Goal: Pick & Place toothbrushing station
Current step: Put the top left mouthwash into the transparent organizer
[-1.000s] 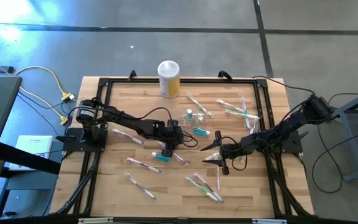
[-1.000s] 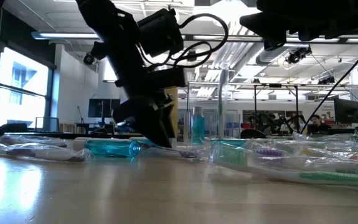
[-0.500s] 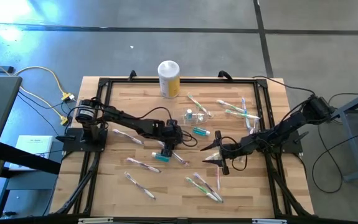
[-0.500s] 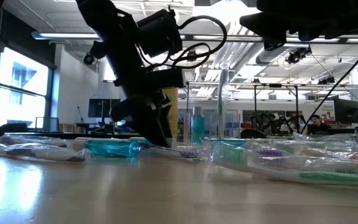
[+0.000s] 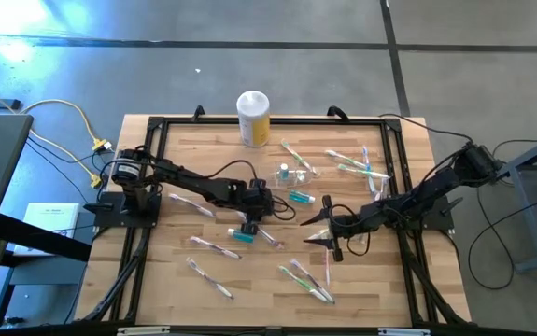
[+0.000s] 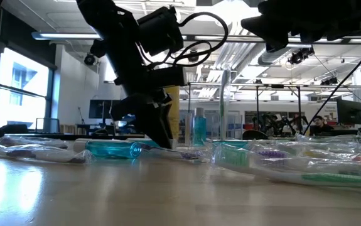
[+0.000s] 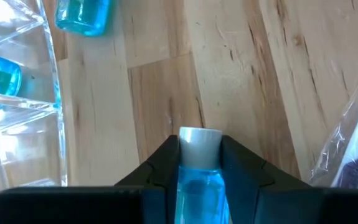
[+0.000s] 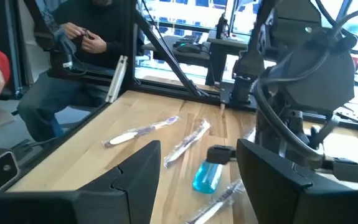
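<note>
— Where's the toothbrushing station (image 5: 293, 174)?
— Mid-table, well apart from my left gripper (image 5: 247, 224) — that one's clamped on a blue bottle (image 7: 198, 180) lying flat. Right gripper (image 5: 325, 233) hovers nearby, jaws spread, empty.

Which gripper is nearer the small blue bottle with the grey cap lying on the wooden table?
Left. The left gripper has the small blue bottle with the grey cap between its fingers. The right gripper is open, hovering apart from the bottle.
</note>
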